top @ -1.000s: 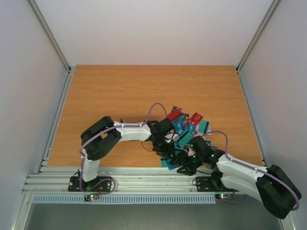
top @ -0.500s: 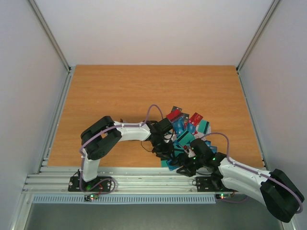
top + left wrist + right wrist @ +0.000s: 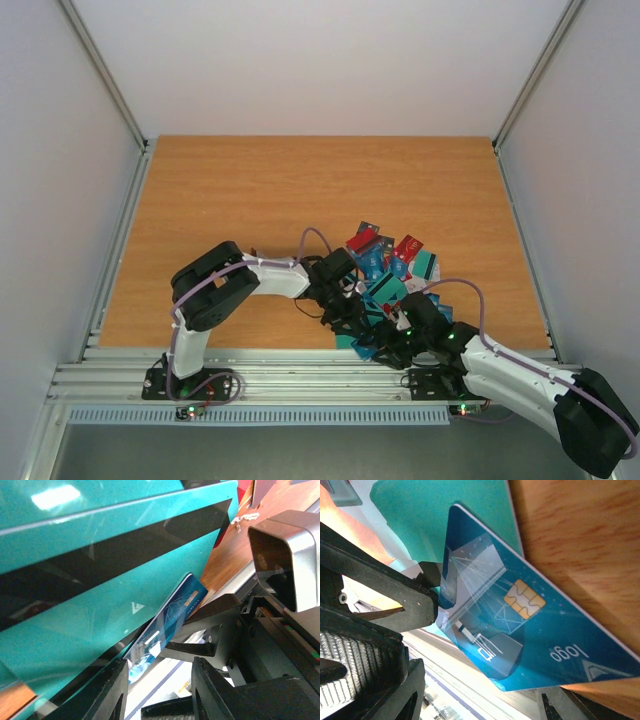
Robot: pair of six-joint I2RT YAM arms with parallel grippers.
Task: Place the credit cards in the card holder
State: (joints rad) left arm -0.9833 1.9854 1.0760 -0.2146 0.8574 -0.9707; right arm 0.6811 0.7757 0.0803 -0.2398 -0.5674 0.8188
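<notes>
blue card (image 3: 520,630) beside teal card (image 3: 100,605) is being picked; grip of right gripper (image 3: 480,700) and left gripper (image 3: 157,680) cannot be told; lift is needed.

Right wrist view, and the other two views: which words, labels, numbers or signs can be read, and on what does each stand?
"logo", next to a triangle mark: on the blue card, beside its gold chip, right wrist view.
Small print on that card, left wrist view: too blurred to read.
Top view, the cards: too small to read.
</notes>
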